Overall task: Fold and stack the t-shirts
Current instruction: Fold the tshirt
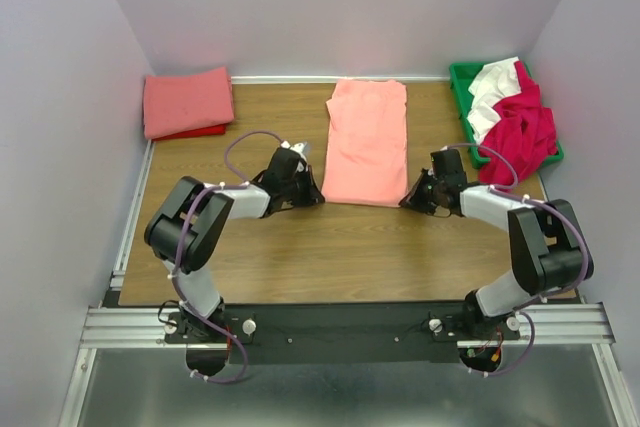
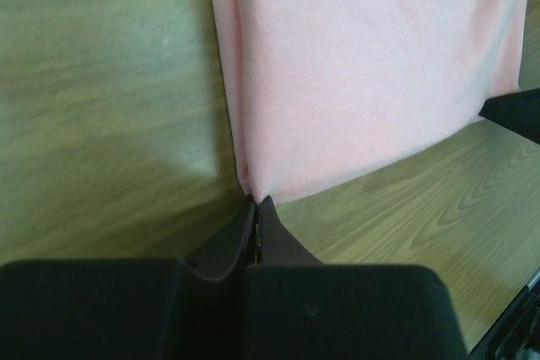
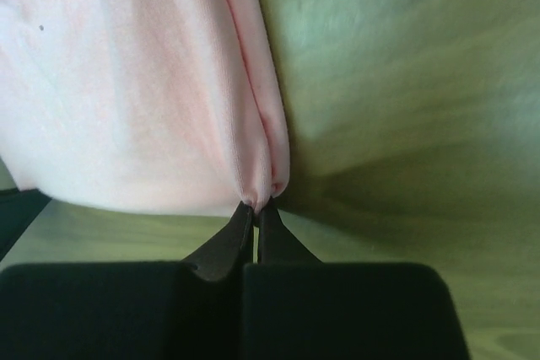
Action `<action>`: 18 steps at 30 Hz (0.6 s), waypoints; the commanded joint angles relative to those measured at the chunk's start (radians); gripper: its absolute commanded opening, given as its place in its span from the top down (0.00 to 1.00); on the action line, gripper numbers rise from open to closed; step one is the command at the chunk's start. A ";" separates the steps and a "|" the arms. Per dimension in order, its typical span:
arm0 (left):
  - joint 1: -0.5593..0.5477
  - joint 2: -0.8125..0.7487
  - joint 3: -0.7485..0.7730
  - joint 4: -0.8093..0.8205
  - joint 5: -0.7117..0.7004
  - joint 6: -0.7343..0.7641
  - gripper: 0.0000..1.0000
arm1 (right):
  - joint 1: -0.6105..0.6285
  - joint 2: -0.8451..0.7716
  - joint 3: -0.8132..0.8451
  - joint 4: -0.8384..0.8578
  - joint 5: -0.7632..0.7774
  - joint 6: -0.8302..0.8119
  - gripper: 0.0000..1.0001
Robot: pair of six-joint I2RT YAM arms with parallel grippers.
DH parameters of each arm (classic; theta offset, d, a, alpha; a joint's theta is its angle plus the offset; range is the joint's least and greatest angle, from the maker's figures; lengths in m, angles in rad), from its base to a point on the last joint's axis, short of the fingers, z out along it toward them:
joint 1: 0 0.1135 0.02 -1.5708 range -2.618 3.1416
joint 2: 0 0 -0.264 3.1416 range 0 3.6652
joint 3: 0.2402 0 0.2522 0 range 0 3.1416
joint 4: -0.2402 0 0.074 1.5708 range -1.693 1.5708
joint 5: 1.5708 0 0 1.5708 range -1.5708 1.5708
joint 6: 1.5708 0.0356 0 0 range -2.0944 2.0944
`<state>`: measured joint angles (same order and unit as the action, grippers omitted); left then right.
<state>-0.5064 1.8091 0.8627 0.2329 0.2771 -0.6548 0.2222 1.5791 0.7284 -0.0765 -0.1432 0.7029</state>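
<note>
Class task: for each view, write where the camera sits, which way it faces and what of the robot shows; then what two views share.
Top external: above and behind the bases, looking down at the table; both arms whole, left end effector and right end effector at the near corners of the salmon-pink t-shirt.
Left wrist: on the left arm, facing along its shut fingers to one corner.
Right wrist: on the right arm, shut fingers at the other corner.
Shared: both wrist views show that shirt.
</note>
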 commanded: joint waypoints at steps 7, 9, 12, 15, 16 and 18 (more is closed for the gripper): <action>-0.084 -0.315 -0.342 -0.052 -0.136 -0.081 1.00 | 0.051 -0.324 -0.208 -0.162 -0.200 -0.012 1.00; -0.159 -0.421 -0.390 -0.079 -0.174 -0.127 1.00 | 0.065 -0.393 -0.230 -0.215 -0.245 -0.013 1.00; -0.225 -0.572 -0.416 -0.142 -0.220 -0.176 1.00 | 0.088 -0.522 -0.231 -0.316 -0.282 -0.008 1.00; -0.256 -0.732 -0.421 -0.198 -0.246 -0.210 1.00 | 0.091 -0.641 -0.205 -0.400 -0.280 -0.006 1.00; -0.264 -0.769 -0.415 -0.210 -0.251 -0.218 1.00 | 0.092 -0.663 -0.175 -0.417 -0.274 -0.011 1.00; -0.274 -0.865 -0.401 -0.254 -0.269 -0.223 1.00 | 0.092 -0.694 -0.141 -0.468 -0.227 -0.017 1.00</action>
<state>-0.7666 1.0592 0.4419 0.0574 0.0883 -0.8295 0.3080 0.9401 0.5182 -0.4049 -0.3798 0.7052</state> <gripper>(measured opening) 0.009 0.012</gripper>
